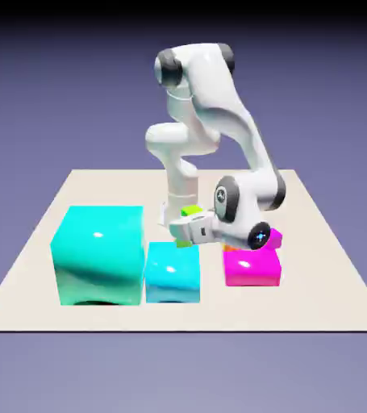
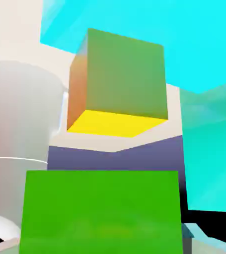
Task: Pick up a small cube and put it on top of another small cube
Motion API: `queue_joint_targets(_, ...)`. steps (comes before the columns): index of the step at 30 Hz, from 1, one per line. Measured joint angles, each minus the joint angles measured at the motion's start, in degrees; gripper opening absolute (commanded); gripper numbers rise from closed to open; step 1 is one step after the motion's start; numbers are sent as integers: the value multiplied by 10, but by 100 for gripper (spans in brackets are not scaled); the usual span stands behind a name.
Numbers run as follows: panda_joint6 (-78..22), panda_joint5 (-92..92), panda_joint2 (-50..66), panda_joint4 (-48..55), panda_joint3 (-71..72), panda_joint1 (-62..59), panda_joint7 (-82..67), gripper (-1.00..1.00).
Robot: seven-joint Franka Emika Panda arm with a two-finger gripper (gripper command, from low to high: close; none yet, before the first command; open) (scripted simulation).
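Note:
In the hand view, the small lime-green cube (image 2: pixel 100 213) fills the bottom of the picture where my fingertips would show, hiding them. My gripper (image 2: pixel 102 248) is shut on it. Just beyond it lies another small cube (image 2: pixel 117 79), with a greenish face and a yellow face; a gap shows between the two. In the exterior view, my gripper (image 1: pixel 183 232) is low over the table behind the smaller cyan block. A small patch of green (image 1: pixel 191 211) shows at the hand's far edge, and I cannot tell which cube it is.
A large cyan block (image 1: pixel 98 254) and a smaller cyan block (image 1: pixel 172 273) stand side by side at the front. A magenta block (image 1: pixel 252 268) lies to the exterior view's right of my hand. The robot's base (image 1: pixel 180 189) rises just behind.

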Motion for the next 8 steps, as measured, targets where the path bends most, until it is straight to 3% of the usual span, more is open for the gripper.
queue_joint_targets(1, 17, -3, -4, -21, -2, -4, 2, -100)
queue_joint_targets(2, 28, -4, -7, -34, -3, -6, 3, 100)
queue_joint_targets(8, -39, 5, 10, 49, 4, 8, -5, 100)
